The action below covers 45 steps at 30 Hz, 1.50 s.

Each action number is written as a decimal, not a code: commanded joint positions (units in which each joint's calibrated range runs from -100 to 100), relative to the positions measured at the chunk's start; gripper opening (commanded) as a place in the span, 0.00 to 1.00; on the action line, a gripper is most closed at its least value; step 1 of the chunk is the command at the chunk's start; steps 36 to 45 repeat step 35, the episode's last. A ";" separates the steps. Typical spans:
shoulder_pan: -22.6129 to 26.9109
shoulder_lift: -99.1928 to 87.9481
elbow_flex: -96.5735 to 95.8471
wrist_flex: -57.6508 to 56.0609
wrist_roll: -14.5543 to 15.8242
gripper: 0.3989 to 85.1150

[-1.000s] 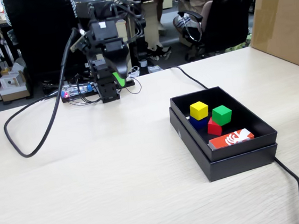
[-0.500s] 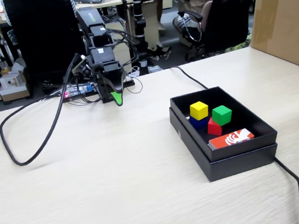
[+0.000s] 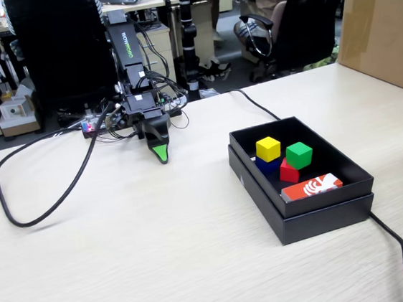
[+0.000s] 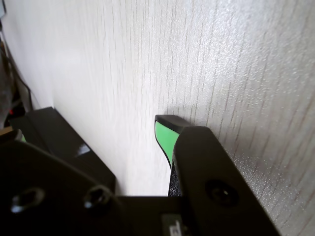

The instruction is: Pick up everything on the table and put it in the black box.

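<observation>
Counter: my pale beige wood-grain laminate counter (image 3: 162, 256); no cubes left on it.
Box: shallow matte black cardboard box (image 3: 323, 214), light, stiff.
Cubes: yellow (image 3: 267, 148), green (image 3: 299, 154), red (image 3: 287, 172), blue (image 3: 266, 165), all inside; judged light, rigid, smooth; grip opposite flat faces.
Gripper: my green-tipped black gripper (image 3: 161, 156) is low over the counter, apart from the box; I cannot tell its opening.

Fixed view: box (image 3: 306, 216) right of centre on worktop (image 3: 162, 256), holding four cubes (image 3: 268, 148) and a packet (image 3: 311, 186) nearest the front wall. Gripper (image 3: 161, 155) upper left of centre. Carton (image 3: 383, 24) upper right.
</observation>
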 commanded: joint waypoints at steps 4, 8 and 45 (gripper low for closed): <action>0.39 -0.78 -1.11 -6.56 -0.39 0.58; 0.34 -0.78 -0.93 -8.02 -0.39 0.58; 0.29 -0.78 -0.75 -7.85 -0.29 0.58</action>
